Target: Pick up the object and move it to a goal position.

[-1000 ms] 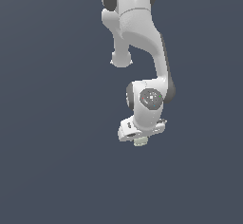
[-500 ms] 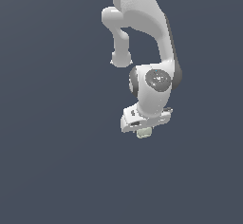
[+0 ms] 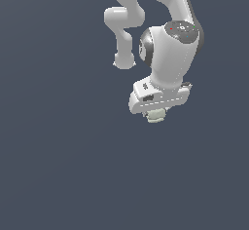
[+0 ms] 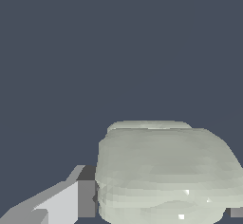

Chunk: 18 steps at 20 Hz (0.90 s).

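Exterior view: hand [image 3: 156, 112] closed on the pale object [image 3: 155, 116], lump peeking out at six o'clock below the palm, clamped presumably for carrying toward the goal.

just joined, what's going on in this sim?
A white Franka arm is holding a small pale greenish-white rounded lump in its gripper. In the wrist view the lump sits against a grey finger pad, so the grasp looks made. In the exterior view the lump pokes out just below the hand against a plain dark blue-grey background. No goal marker shows, so I can't tell how near the goal it is.
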### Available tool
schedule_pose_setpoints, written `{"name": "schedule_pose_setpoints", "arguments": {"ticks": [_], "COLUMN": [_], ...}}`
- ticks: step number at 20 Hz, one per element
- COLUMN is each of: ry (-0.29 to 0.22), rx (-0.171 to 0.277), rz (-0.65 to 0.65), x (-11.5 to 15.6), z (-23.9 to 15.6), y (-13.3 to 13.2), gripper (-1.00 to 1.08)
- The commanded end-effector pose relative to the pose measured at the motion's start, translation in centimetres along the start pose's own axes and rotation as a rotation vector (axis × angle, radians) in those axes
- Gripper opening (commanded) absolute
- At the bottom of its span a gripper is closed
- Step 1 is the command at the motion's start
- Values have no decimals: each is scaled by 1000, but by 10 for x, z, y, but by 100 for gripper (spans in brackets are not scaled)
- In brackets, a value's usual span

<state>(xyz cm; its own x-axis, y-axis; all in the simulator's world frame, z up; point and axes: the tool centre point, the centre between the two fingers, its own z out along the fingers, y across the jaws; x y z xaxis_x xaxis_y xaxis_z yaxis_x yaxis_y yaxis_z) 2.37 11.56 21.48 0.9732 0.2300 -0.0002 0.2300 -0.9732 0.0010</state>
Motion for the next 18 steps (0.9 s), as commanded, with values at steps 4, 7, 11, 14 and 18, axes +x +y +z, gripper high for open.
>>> {"name": "schedule_pose_setpoints", "arguments": {"ticks": [4,7,11,14,18], "ry": [0,0,0,0,0], "rx": [0,0,0,0,0], "rz": [0,0,0,0,0], "x": [-15,-23,-33,-40,-47], "z": [-65,-100,-146,-180,-221], "y": [-15,-23,-34,-42,-52], "gripper": [-100,-100,-100,-100,-100]}}
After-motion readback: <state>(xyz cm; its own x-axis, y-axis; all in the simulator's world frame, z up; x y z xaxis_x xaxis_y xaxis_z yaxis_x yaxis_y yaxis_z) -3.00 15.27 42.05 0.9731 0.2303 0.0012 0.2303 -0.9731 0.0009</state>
